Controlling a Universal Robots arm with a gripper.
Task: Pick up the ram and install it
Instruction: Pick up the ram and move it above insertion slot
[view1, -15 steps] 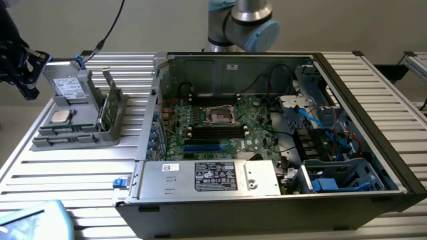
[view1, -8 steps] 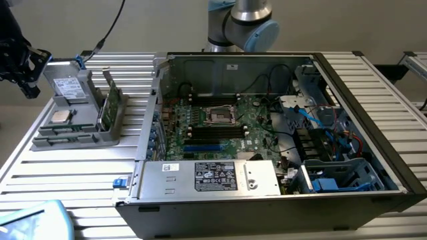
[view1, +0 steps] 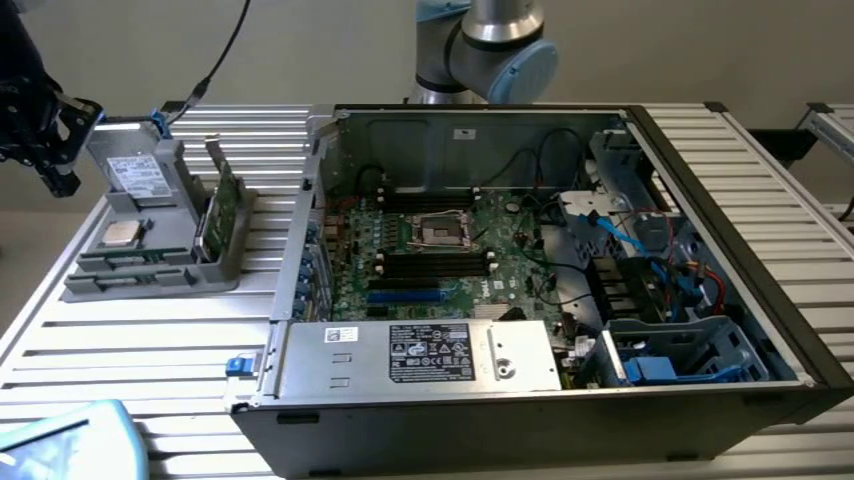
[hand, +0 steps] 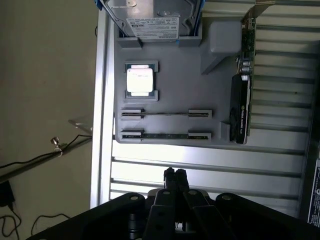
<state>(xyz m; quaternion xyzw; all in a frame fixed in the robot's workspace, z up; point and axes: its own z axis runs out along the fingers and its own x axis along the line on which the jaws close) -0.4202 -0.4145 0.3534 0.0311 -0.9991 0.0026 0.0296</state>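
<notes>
Two ram sticks (hand: 165, 114) (hand: 165, 135) are counted in one gray holder (hand: 175, 75), with one processor chip (hand: 140, 81), one hard drive (hand: 152, 22) and one graphics card (hand: 241, 110). One open computer case (view1: 534, 435) is seen.

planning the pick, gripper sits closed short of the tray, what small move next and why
Probably open the gripper first: it is shut, holding nothing, over the slatted table just short of the grey tray. The nearest ram stands on edge in its holder, so closed jaws could not straddle it.
</notes>
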